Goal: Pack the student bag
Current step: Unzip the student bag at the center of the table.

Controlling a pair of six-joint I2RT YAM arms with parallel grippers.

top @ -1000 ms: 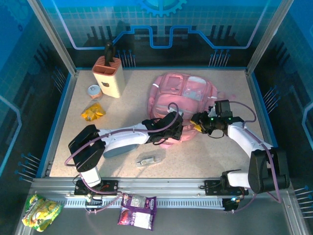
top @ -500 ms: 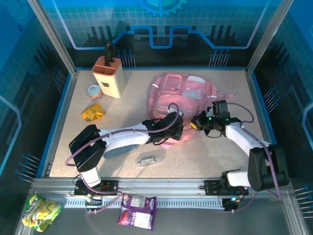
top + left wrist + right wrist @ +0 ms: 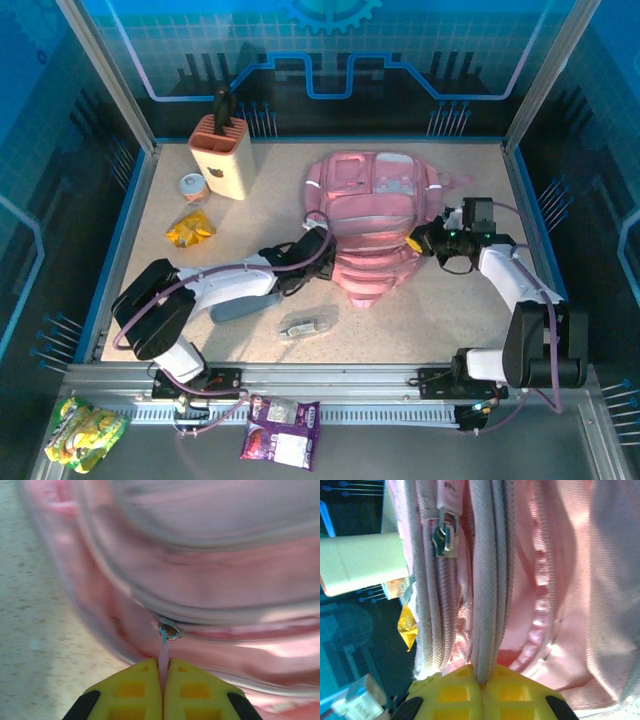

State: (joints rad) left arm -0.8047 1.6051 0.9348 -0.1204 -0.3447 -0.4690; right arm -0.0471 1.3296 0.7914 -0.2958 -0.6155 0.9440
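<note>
Student bag [image 3: 366,222] seemingly longer than before

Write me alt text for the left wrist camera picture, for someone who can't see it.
The left gripper has its yellow fingers shut on a pale pink zipper pull of the student bag, and the pull hangs from a small metal ring. Blurred pink fabric spreads above, with the speckled table at left.
</note>
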